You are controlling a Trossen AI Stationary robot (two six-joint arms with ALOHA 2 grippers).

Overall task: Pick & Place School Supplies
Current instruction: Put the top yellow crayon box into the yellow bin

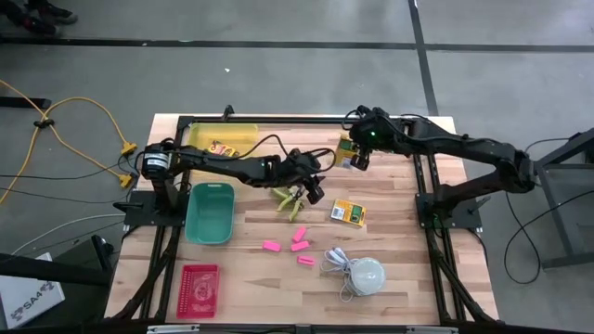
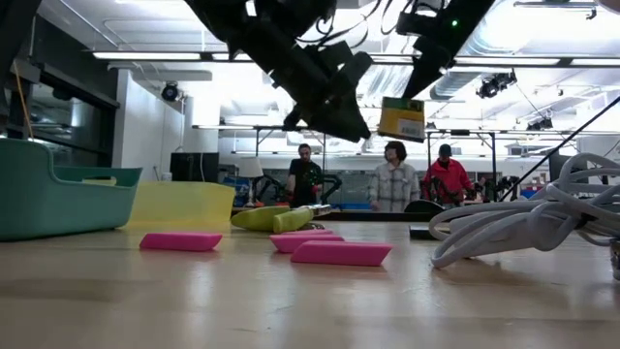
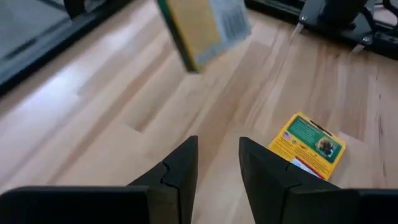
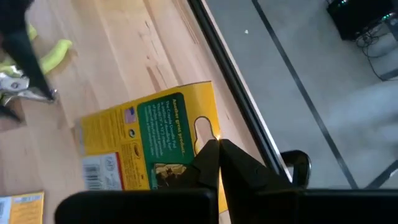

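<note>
Right wrist view: flat yellow-and-green cardboard box [image 4: 152, 146] is pinched at one edge by the clenched right gripper [image 4: 214, 149], clear above the table; judged light, stiff, prone to swinging. Left gripper [image 3: 217, 165] hangs part-open, empty, over the lime-green-handled scissors [image 1: 290, 199].

Bare counter [image 1: 408, 232] is lying open at three o'clock, while pink blocks [image 1: 299, 247] and white cord [image 1: 336, 264] are crowding six o'clock.

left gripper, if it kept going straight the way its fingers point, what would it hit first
Probably bare table. In its wrist view the open left gripper points at wood, with the flat crayon box off to one side and the box held by the right gripper apparently above that line.
</note>
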